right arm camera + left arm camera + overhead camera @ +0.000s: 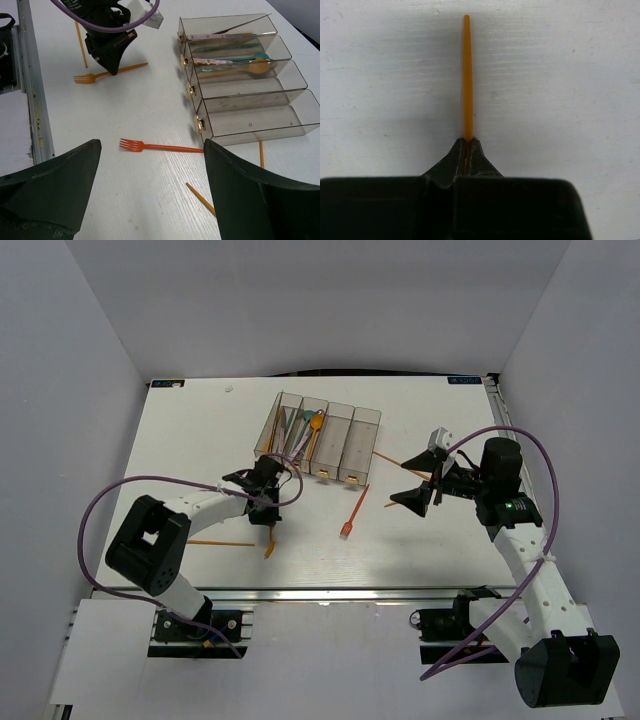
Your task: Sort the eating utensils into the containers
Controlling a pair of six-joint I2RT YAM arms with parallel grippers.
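The near end of the orange utensil (466, 75) is hidden behind the closed fingers (482, 162) of the left gripper (467, 140).

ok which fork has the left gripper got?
The yellower-orange fork, pinched in the shut left gripper. The redder fork lies free on the table in front of the bins.
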